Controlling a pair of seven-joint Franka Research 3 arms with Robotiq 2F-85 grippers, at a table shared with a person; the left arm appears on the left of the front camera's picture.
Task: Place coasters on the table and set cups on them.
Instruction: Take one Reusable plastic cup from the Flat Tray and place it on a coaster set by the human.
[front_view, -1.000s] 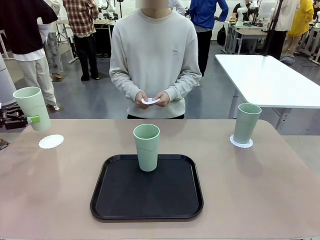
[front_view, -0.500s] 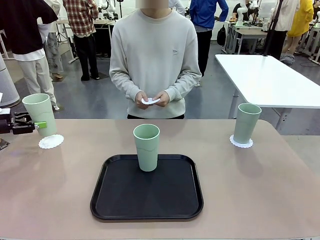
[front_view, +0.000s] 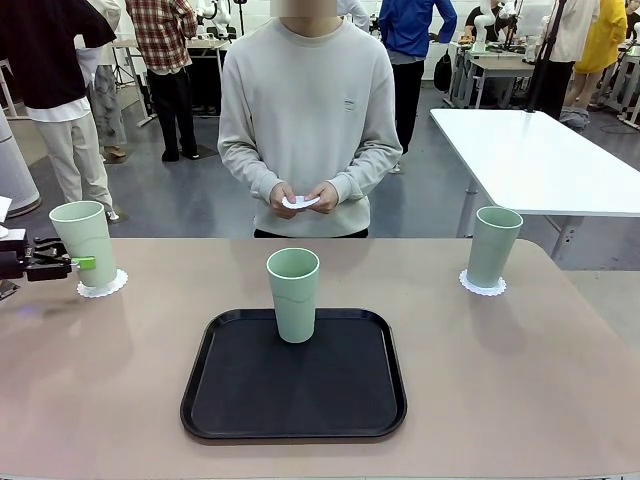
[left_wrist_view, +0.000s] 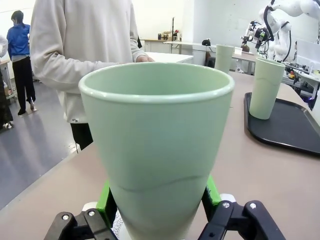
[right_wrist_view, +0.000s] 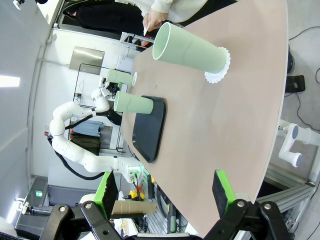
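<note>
A: How is the left-hand cup expected to handle?

B: It is judged light, stiff and smooth. A thin plastic wall is suggested, so only a modest squeeze should be needed. Because of the taper, slipping downward is unlikely, but tipping is a risk if the cup is taken too low.

A: Where is it held?

B: It is clamped on its lower half by the left gripper, one green pad on each side. It stands upright over a scalloped coaster at the table's left edge. Whether the base is fully seated cannot be told.

A: And the others?

B: A second cup is left on the black tray; a grip around its middle would be advised. A third cup is set on its coaster at the right. Another coaster is held in the person's hands. The right gripper is spread wide, with nothing in it.
</note>
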